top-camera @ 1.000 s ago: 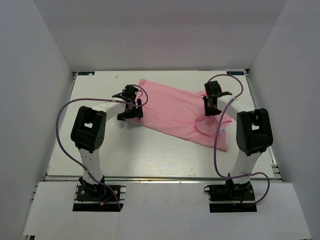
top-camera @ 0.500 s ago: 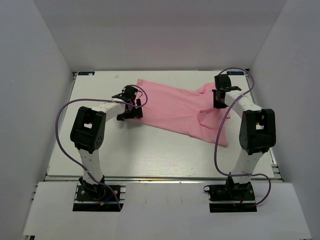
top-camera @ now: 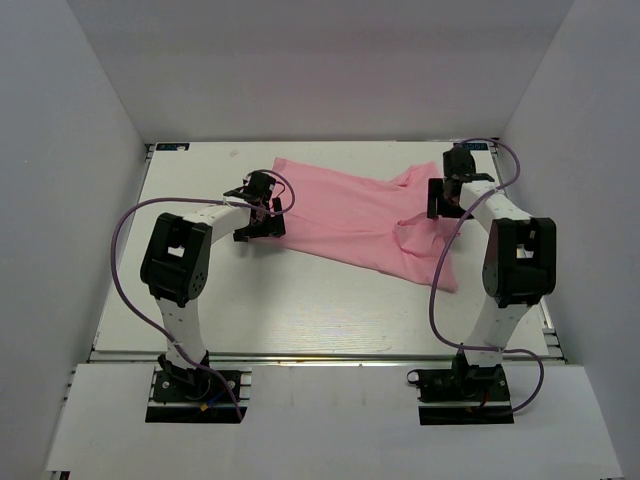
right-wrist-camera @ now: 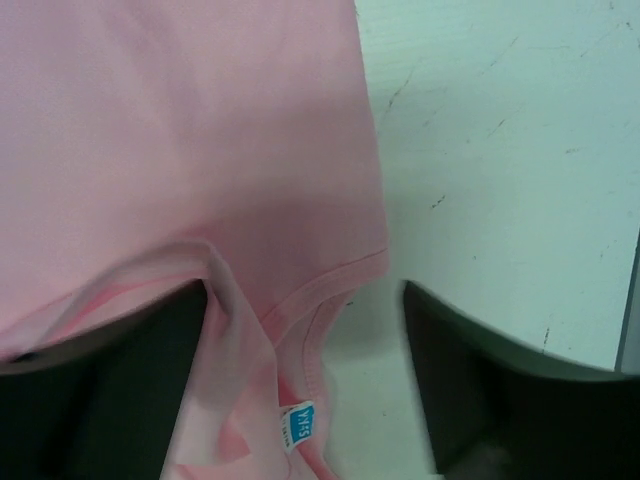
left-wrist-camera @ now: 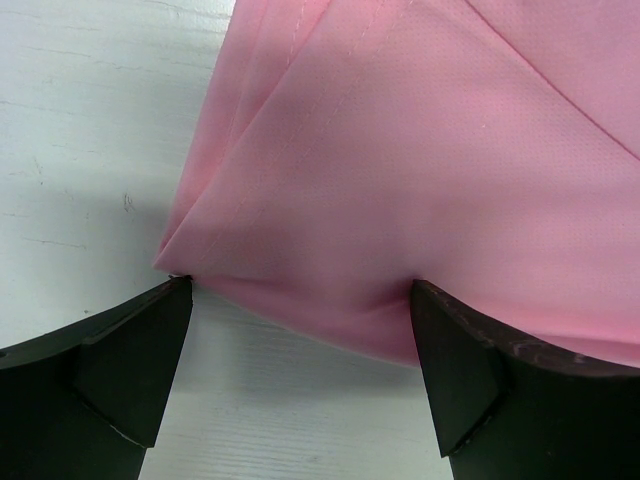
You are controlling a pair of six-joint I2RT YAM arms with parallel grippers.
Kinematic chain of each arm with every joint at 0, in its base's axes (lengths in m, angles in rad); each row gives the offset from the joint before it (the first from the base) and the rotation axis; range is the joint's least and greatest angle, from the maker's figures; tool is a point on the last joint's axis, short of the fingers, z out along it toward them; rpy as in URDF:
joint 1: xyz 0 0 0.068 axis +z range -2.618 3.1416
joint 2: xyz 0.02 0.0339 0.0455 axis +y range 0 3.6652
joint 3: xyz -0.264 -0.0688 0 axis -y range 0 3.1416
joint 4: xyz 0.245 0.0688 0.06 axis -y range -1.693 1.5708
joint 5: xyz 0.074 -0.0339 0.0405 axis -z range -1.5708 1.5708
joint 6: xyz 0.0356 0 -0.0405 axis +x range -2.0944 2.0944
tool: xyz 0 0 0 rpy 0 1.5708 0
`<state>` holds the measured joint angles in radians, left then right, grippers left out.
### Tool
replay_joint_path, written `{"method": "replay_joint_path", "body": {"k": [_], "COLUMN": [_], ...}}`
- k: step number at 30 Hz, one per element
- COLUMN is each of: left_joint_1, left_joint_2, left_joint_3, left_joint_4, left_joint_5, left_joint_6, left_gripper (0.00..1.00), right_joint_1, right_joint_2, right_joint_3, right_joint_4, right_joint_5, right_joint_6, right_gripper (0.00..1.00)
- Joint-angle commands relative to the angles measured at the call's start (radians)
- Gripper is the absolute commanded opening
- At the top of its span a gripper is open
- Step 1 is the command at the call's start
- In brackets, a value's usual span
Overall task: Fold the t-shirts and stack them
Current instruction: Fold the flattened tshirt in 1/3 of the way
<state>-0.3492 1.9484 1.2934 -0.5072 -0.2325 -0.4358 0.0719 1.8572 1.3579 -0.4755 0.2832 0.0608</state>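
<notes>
The pink t-shirt (top-camera: 350, 220) lies spread across the back middle of the white table (top-camera: 300, 300), partly folded over itself. My left gripper (top-camera: 270, 212) is at its left edge, open. In the left wrist view the jaws (left-wrist-camera: 300, 288) straddle a folded hem corner of the t-shirt (left-wrist-camera: 420, 150) without pinching it. My right gripper (top-camera: 440, 205) hovers at the shirt's right end, open. In the right wrist view it (right-wrist-camera: 303, 290) stands over the collar with its blue label (right-wrist-camera: 298, 425), cloth draped against the left finger (right-wrist-camera: 120, 360).
White walls close in the table on the left, back and right. A dark rail (right-wrist-camera: 630, 310) marks the right table edge near my right gripper. Purple cables (top-camera: 125, 260) loop beside both arms. Bare table (right-wrist-camera: 500, 150) lies right of the collar.
My right gripper dragged the shirt's collar end toward the back right, shut on it, then opened and let it go. The left arm stayed still.
</notes>
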Motion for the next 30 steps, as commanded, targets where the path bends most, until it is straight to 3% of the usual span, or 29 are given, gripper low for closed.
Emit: {"method": "replay_joint_path", "body": {"k": [1, 11, 19, 24, 27, 30], "left_joint_1": [0.001, 0.001, 0.001, 0.001, 0.001, 0.001], "left_joint_2": [-0.017, -0.045, -0.088, -0.088, -0.088, -0.077], "left_joint_3": [-0.009, 0.0, -0.009, -0.009, -0.019, -0.019], "left_joint_4": [-0.034, -0.025, -0.013, -0.013, -0.002, -0.002], "left_joint_5": [-0.05, -0.05, -0.041, -0.041, -0.03, -0.021], "left_joint_6": [0.002, 0.002, 0.022, 0.022, 0.022, 0.022], "left_gripper": [1.0, 1.0, 1.0, 1.0, 1.0, 1.0], "right_joint_1": [-0.015, -0.018, 0.005, 0.028, 0.057, 0.072], "right_joint_2": [-0.018, -0.231, -0.409, -0.372, -0.314, -0.265], "right_joint_3": [0.001, -0.083, -0.206, -0.259, -0.26, -0.253], "right_joint_4": [0.02, -0.02, -0.074, -0.061, -0.038, -0.02], "right_joint_5": [-0.021, -0.108, -0.413, -0.397, -0.305, -0.256], "right_joint_6": [-0.016, -0.01, -0.139, -0.164, -0.17, -0.158], "right_gripper": [0.9, 0.9, 0.9, 0.9, 0.9, 0.8]}}
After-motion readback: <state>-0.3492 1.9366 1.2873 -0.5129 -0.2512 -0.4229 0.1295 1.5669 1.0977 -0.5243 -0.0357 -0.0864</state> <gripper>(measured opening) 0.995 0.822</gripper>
